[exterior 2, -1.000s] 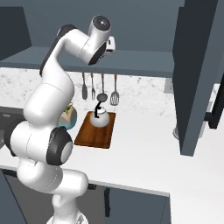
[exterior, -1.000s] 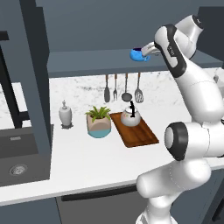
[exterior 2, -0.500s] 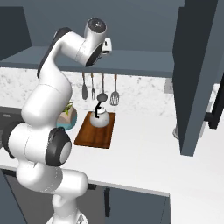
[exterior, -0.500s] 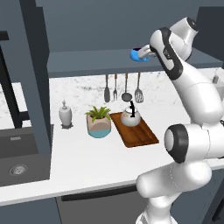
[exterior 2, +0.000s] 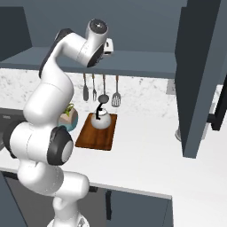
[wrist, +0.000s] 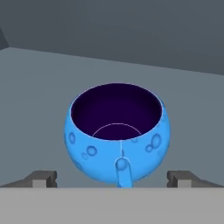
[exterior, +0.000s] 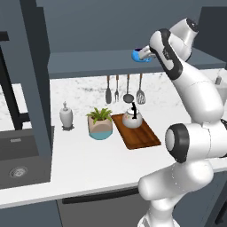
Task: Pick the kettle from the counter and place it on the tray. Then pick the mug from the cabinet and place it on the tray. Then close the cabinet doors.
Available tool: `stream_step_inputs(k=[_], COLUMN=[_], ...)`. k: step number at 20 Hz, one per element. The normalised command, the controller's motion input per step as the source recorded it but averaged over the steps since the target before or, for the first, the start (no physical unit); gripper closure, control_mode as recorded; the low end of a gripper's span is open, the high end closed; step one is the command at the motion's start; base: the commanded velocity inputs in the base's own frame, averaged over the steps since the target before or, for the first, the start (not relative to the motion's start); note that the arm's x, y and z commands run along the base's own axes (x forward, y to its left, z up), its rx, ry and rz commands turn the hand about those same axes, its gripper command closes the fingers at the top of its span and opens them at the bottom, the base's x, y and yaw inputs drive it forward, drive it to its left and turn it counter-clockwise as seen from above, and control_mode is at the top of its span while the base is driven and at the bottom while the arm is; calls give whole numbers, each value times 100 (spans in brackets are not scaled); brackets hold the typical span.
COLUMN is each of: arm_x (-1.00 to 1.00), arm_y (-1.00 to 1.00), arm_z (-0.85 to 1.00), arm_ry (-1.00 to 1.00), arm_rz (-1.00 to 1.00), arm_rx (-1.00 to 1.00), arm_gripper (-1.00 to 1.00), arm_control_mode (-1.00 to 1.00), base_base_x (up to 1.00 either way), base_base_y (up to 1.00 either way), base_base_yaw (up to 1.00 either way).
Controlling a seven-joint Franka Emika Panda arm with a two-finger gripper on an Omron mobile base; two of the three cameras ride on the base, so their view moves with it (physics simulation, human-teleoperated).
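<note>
Facing the small bright blue mug (wrist: pixel 118 133) on the cabinet shelf, the released tool (wrist: pixel 113 178) straddles its near-side handle.

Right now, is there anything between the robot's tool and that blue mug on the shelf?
Nothing visible. In the hand view the mug sits straight ahead on the bare shelf, handle toward the camera, with the open tool and its fingertips to either side of it. No other item stands between them.

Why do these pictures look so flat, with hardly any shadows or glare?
Hand view: the blue mug is sharp and evenly lit, its inside dark, without glare. Left base view: the kettle and tray look slightly soft. Right base view: even light, only faint shadows on the counter.
</note>
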Motion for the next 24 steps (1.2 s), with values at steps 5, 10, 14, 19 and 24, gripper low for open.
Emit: stream_step_inputs(k=[5,10,14,19,24], arm_x=[19,10,0,-3,-8], arm_y=[-2,-6,-9,0,-5], arm_z=[-1,0,-2,-10,-6], arm_ry=[3,0,0,0,0], arm_rz=[0,0,0,0,0], arm_rx=[0,0,0,0,0], arm_gripper=[-100,-100,-100,-100,-100], arm_control_mode=[-100,-100,-100,-100,-100], base_base_x=[0,0,0,0,0], base_base_y=[0,0,0,0,0], base_base_yaw=[0,0,0,0,0])
